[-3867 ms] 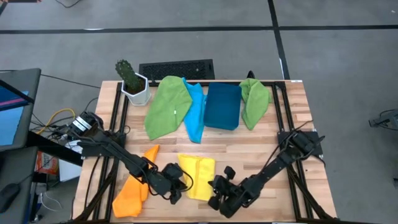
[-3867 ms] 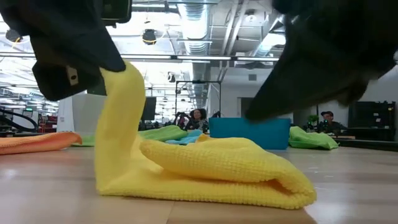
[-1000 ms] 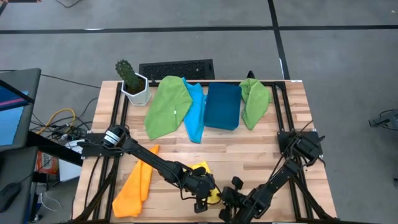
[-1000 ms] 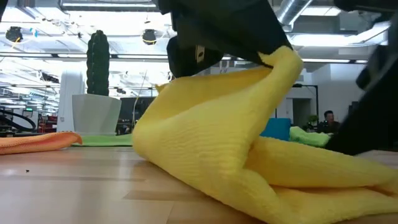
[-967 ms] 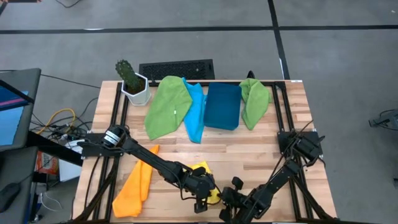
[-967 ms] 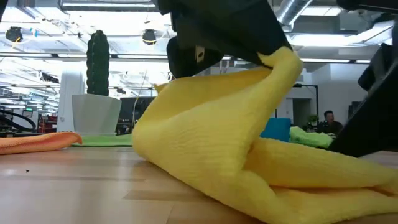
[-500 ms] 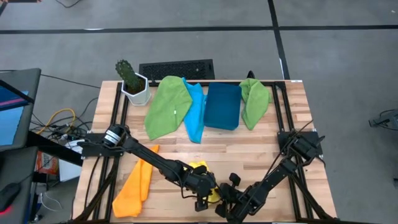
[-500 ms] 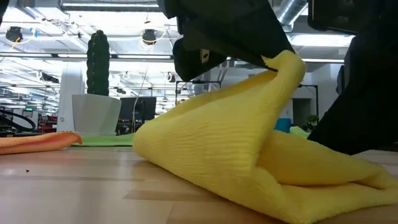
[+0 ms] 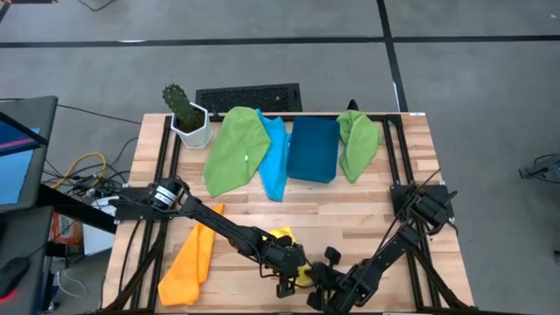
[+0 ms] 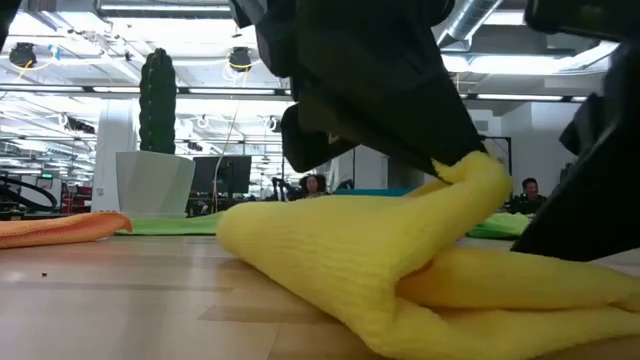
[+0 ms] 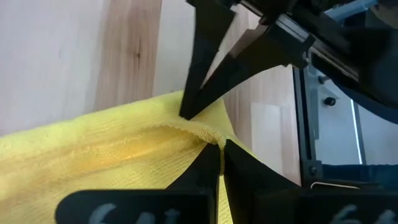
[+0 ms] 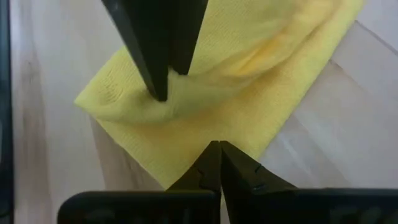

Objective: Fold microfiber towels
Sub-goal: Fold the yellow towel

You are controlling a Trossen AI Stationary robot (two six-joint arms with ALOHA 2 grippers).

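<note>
At the bottom centre of the high view, the yellow towel (image 9: 287, 248) lies bunched on the wooden table (image 9: 367, 201) between both arms. The left gripper (image 11: 219, 147) is clenched on a raised fold of it, pinching the edge into a peak in the low view. The right gripper (image 12: 217, 144) has its fingers pressed together, tips resting on the towel's lower edge. Orange towel (image 9: 188, 262) lies lower left; green towels (image 9: 236, 149), a light blue towel (image 9: 275, 157) and dark blue bin (image 9: 313, 149) lie along the upper middle.
</note>
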